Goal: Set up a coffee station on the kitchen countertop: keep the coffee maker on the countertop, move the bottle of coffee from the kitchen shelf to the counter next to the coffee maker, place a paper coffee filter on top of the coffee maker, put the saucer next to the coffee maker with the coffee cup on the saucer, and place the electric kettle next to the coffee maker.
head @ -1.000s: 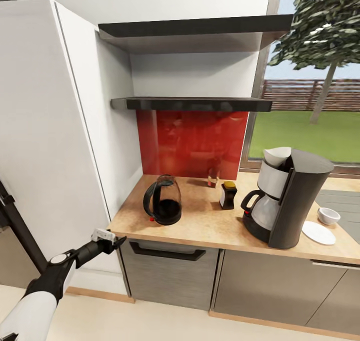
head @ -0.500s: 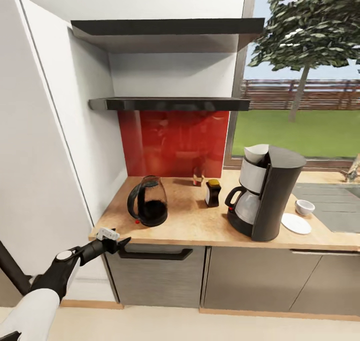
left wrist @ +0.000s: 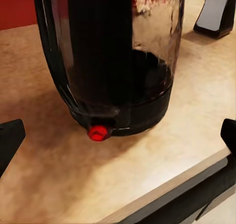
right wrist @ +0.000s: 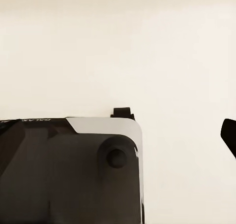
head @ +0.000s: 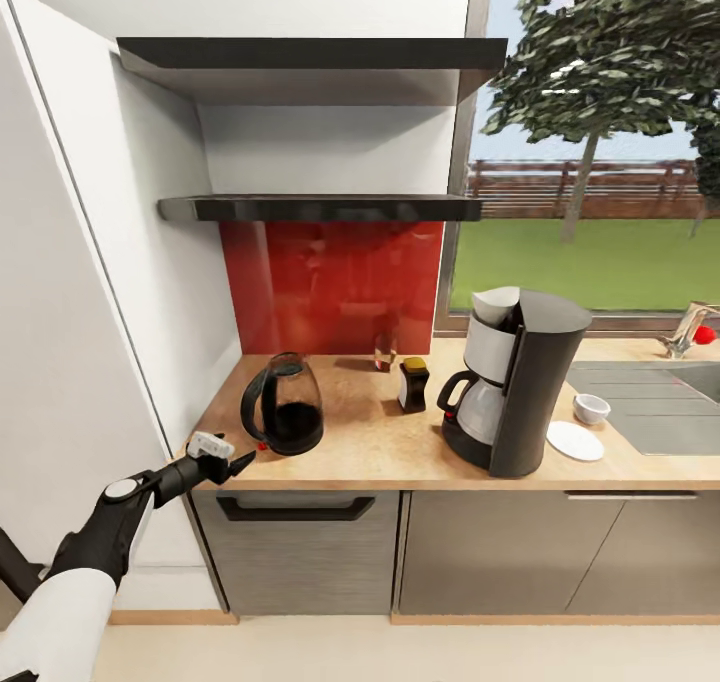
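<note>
Your left gripper (head: 238, 459) sits at the front left corner of the kitchen countertop (head: 400, 457), level with its edge, fingers spread wide and holding nothing; in the left wrist view the two dark fingertips (left wrist: 10, 138) stand far apart at the frame's sides with the electric kettle (left wrist: 110, 61) between them but further off, not touched. The electric kettle (head: 283, 417) stands upright on the counter near that corner, its red switch (left wrist: 98, 132) at the base facing your gripper. The bottle of coffee (head: 412, 385) is on the countertop, between the kettle and the coffee maker (head: 515, 382), just beside the latter and clear of it. A white paper coffee filter (head: 496, 307) sits in the top of the coffee maker. To the machine's right, the saucer (head: 575, 441) lies flat on the counter with the coffee cup (head: 591, 408) standing just behind it, on the counter rather than on the plate. The kitchen shelf (head: 310, 207) above the red backsplash (head: 330, 287) carries nothing visible. The steel sink (head: 660, 407) lies further right. As for your right gripper, the right wrist view shows one dark fingertip (right wrist: 228, 133) against a pale surface, beside a dark part of the robot (right wrist: 69, 170); you cannot tell from this how far it is open.
</note>
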You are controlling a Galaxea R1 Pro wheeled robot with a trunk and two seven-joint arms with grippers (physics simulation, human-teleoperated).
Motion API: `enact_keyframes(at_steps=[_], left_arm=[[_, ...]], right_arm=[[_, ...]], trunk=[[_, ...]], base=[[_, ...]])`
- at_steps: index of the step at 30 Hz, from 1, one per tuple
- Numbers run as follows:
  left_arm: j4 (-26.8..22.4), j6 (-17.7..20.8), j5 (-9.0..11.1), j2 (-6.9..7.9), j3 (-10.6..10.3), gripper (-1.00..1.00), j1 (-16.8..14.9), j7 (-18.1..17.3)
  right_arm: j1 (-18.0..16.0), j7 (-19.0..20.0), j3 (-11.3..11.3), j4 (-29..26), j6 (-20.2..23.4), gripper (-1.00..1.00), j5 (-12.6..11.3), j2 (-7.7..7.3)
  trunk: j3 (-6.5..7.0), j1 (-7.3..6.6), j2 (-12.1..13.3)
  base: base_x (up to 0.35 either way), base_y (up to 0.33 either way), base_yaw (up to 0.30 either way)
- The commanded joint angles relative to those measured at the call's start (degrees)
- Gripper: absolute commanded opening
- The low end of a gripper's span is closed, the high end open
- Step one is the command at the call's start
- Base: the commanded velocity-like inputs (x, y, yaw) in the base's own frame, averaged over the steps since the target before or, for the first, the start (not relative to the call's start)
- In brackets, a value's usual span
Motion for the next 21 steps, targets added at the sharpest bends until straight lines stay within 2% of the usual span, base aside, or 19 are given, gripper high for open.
enact_keyframes(at_steps=[1, 13, 21], left_arm=[[-0.33, -0.07, -0.6, -0.12, 0.25, 1.0, 0.02, -0.3], [-0.84, 0.24, -0.6, -0.29, 0.11, 1.0, 0.54, -0.32], [-0.84, 0.2, -0.68, -0.4, 0.05, 1.0, 0.55, -0.24]], right_arm=[[-0.06, 0.22, 0.43, 0.08, -0.22, 1.0, -0.6, -0.02], [-0.06, 0.22, 0.43, 0.1, -0.22, 1.0, -0.56, -0.02], [-0.06, 0.22, 0.43, 0.07, -0.22, 1.0, -0.54, -0.02]], trunk=[[-0.13, 0.04, -0.13], [-0.13, 0.04, -0.13], [-0.13, 0.04, -0.13]], base=[[0.0, 0.0, -0.001], [0.004, 0.0, 0.0], [0.142, 0.0, 0.0]])
